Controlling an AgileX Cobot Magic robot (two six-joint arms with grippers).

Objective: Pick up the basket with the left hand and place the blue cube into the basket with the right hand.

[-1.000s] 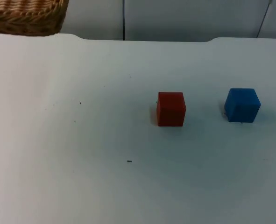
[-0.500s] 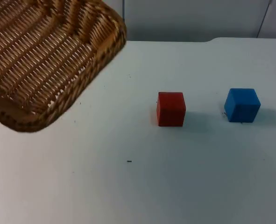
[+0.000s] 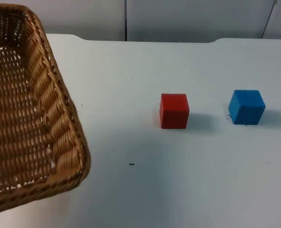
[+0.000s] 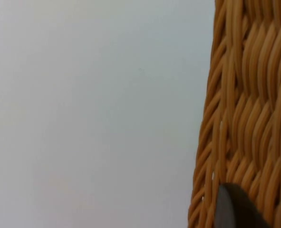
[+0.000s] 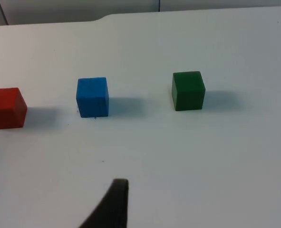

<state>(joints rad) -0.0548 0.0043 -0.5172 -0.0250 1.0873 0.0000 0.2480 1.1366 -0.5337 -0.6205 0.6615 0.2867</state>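
Presently the basket [image 3: 31, 118] hangs lifted and tilted, left gripper [image 4: 235, 209] at its weave, ready for the blue cube [image 3: 246, 107]; either gripper's finger state cannot be told.

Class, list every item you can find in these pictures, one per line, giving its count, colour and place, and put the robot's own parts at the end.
basket: one, brown wicker, held above the table's left side, its woven wall also seen in the left wrist view.
red cube: one, red, on the table near the middle.
blue cube: one, blue, on the table, right of the red cube.
green cube: one, green, on the table, beyond the blue cube from the red one.
table: one, white, ending at the wall.
partition wall: one, grey, behind the table.
left tool fingertip: one, black, against the basket's wall.
right tool fingertip: one, black, above the table, short of the cubes.
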